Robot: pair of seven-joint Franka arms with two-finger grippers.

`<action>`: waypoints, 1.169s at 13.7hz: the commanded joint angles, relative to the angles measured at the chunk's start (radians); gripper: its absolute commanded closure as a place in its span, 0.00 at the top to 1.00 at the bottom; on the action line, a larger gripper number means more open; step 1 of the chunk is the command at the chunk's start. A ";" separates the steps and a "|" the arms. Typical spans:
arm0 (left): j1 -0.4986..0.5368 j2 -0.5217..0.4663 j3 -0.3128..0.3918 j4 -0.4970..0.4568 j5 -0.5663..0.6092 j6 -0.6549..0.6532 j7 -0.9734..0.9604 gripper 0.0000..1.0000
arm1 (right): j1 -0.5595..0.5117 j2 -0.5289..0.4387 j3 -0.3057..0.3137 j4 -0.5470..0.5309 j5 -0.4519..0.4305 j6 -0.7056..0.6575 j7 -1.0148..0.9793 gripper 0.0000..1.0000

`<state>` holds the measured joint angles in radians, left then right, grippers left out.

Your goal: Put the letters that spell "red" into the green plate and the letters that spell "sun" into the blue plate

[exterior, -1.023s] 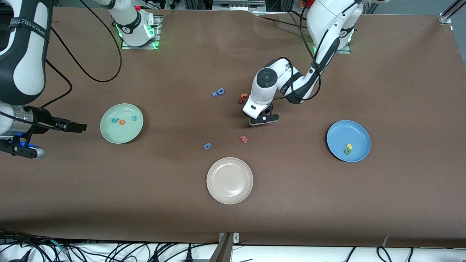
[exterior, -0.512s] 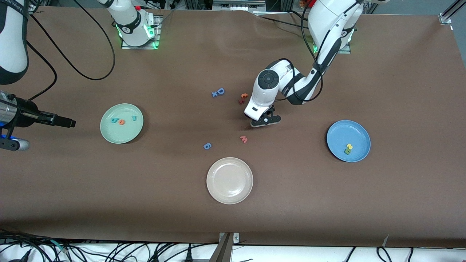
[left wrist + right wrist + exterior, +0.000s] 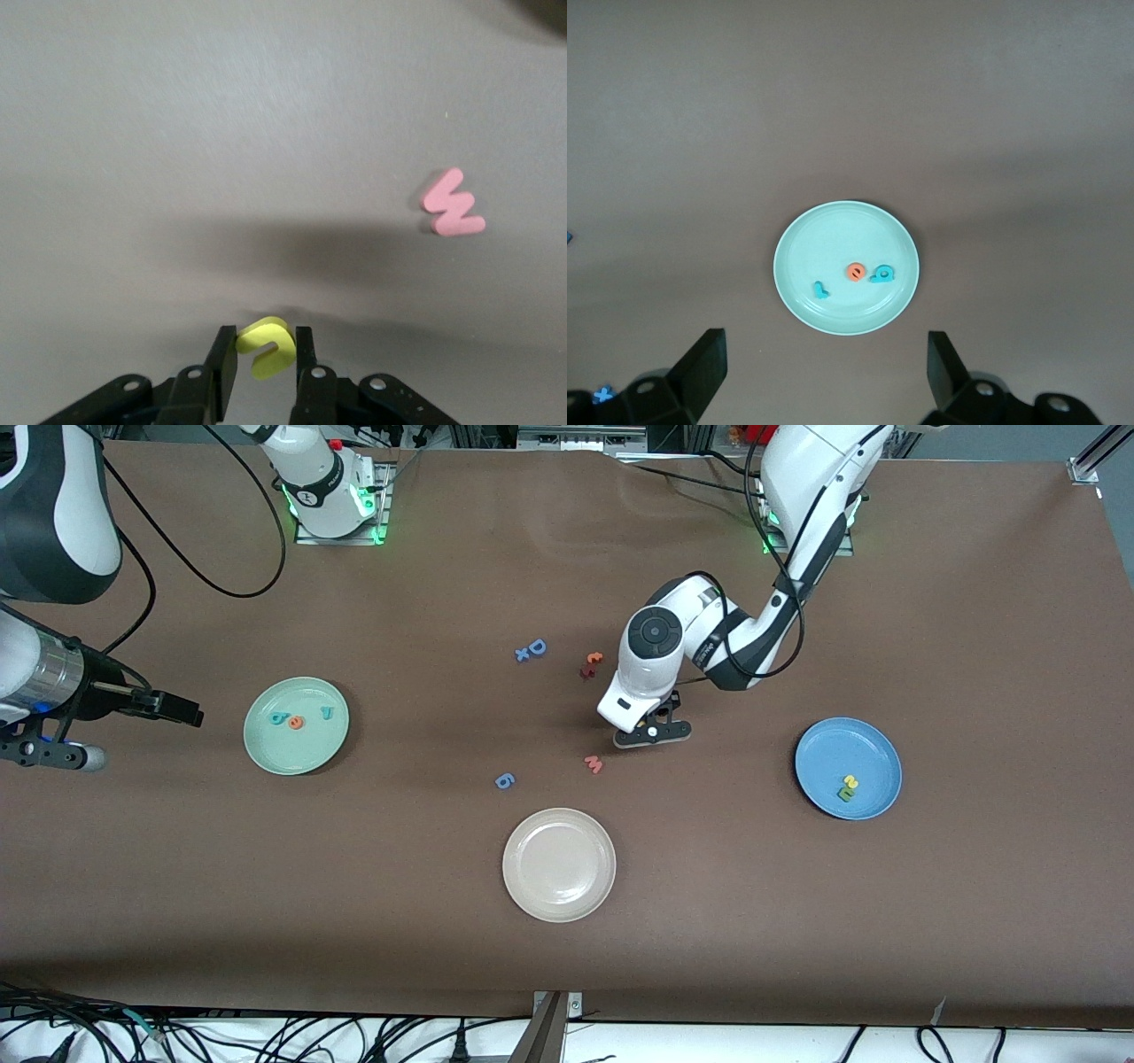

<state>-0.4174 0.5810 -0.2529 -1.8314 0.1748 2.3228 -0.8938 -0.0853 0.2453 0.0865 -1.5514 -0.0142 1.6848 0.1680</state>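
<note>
I'm seeing "red" done — teal r [image 3: 822, 289], orange e [image 3: 856, 272] and teal d [image 3: 881, 274] are lying in the green plate [image 3: 266, 757]. The blue plate [image 3: 819, 748] is holding two of "sun". The left gripper [image 3: 266, 363] is pinching the yellow u [image 3: 267, 346] over mid-table, near the pink letter [image 3: 453, 204] — well apart from the blue plate. The right gripper [image 3: 824, 372] is waiting spread wide over the green plate's end of the table.

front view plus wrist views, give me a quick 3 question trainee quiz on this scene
1. True or false: the left pincer is shut on a yellow letter.
2. How many letters lie in the green plate? A two, B three, C four.
3. Fill in: the blue plate holds a yellow letter and a ____ one.

Key: 1 true. 2 B. 3 green.
</note>
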 commanded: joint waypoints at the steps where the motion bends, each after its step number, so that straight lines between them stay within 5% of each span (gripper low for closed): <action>1: 0.045 -0.039 -0.005 -0.002 0.035 -0.052 0.106 0.12 | -0.016 -0.015 0.022 -0.035 -0.016 0.026 0.045 1.00; 16: 0.365 -0.136 -0.008 0.031 0.032 -0.269 0.780 0.10 | -0.025 -0.005 0.019 -0.010 0.011 0.072 -0.007 1.00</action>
<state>-0.1083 0.4734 -0.2490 -1.7965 0.1755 2.0935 -0.2037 -0.0940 0.2455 0.0914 -1.5597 -0.0119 1.7550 0.1883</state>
